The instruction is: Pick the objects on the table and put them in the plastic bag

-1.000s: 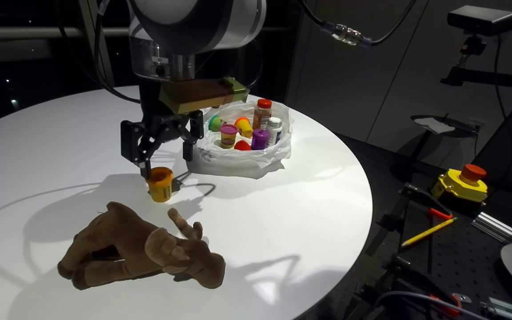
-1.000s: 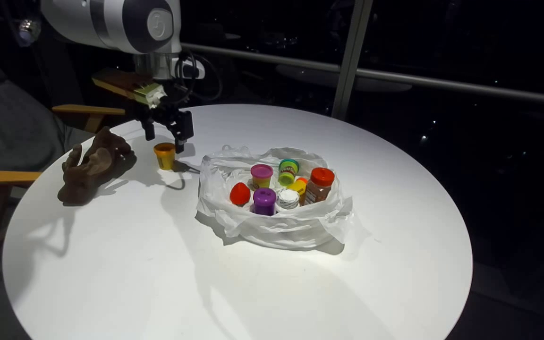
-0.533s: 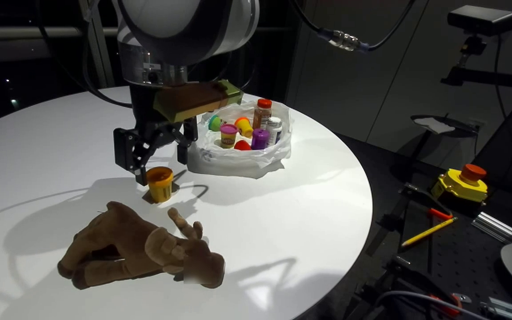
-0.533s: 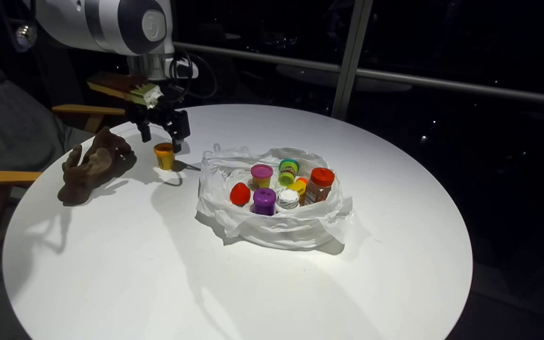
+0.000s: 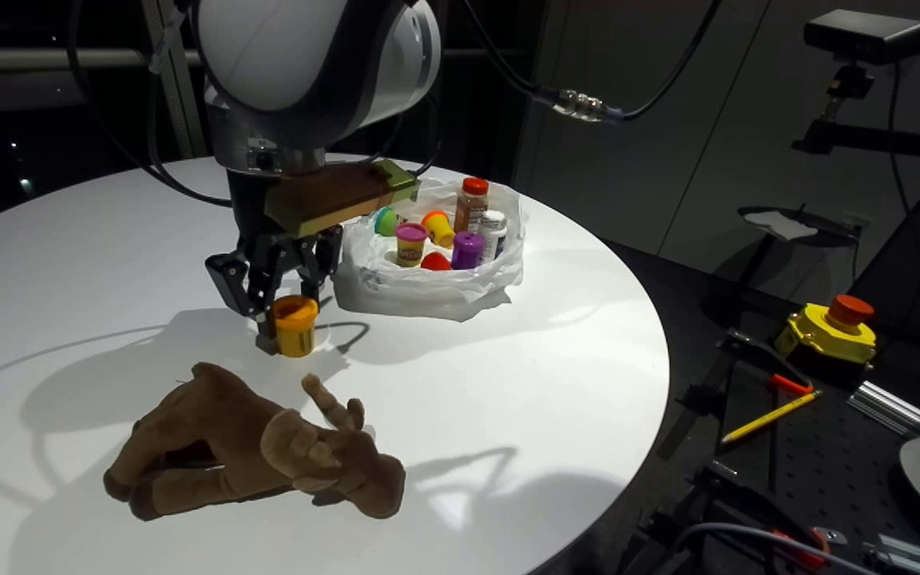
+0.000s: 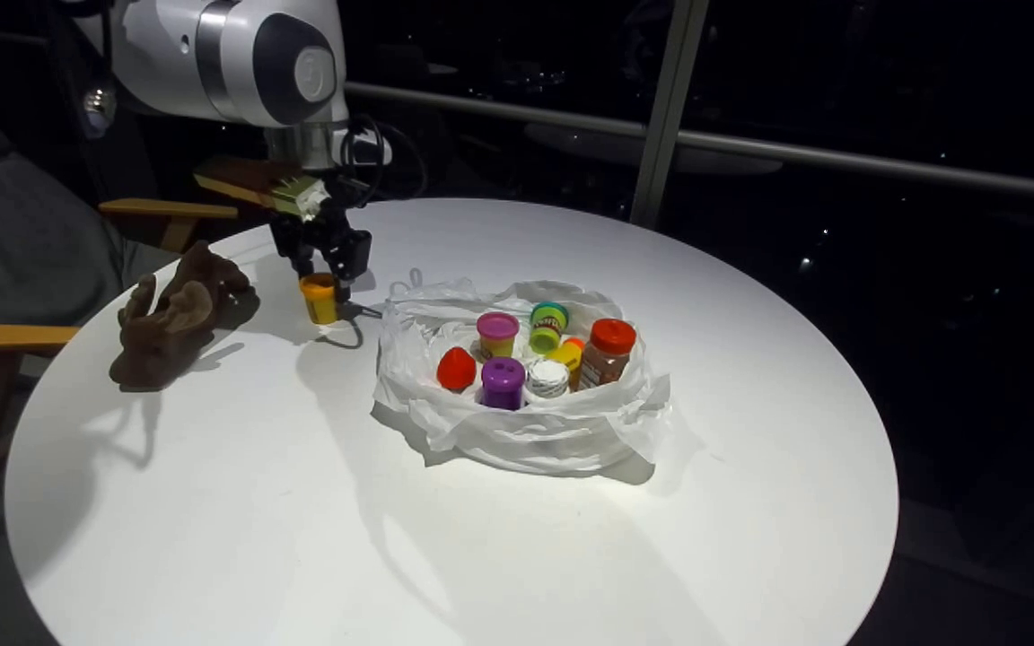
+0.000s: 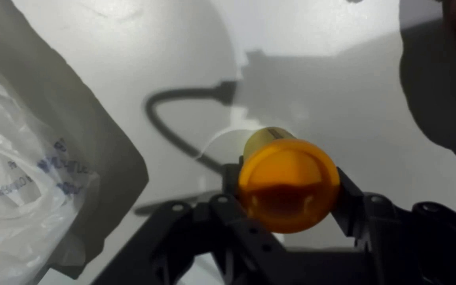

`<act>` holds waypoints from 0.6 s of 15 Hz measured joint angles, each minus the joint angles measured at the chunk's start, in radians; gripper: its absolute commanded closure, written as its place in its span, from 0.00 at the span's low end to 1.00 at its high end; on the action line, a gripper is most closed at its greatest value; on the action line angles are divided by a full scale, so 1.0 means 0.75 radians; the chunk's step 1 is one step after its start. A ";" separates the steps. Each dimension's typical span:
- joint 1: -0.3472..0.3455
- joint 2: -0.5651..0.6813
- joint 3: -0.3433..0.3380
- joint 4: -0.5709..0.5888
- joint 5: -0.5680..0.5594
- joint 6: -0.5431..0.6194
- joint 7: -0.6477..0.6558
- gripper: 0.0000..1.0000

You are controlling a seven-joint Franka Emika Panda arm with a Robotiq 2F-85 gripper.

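- in an exterior view, on the table (image 6: 571, 547), near its left edge, the brown plush animal (image 6: 167, 332) is being supported.
- next to the right, the orange cup (image 6: 320, 301) is being held by the gripper (image 7: 289, 190); in the wrist view, its sides are being clamped between the two fingers (image 7: 348, 206).
- contact between the base of the orange cup and the table is not being shown clearly.
- farther right, the plastic bag (image 6: 535, 441) is being supported by the table, mouth open.
- inside the plastic bag, from left to right, a red toy (image 6: 456, 369), a pink-lidded cup (image 6: 497, 334), a purple jar (image 6: 503, 384), a white bottle (image 6: 547, 378) with a teal-lidded cup (image 6: 547, 328) beyond it, a yellow cup (image 6: 567, 356) and a red-lidded jar (image 6: 607, 353) are being contained.
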 measured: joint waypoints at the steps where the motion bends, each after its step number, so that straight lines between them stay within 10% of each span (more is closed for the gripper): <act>1: 0.000 0.002 -0.003 0.005 0.000 0.000 0.000 0.72; 9: 0.024 -0.222 -0.066 -0.212 -0.002 0.090 0.176 0.72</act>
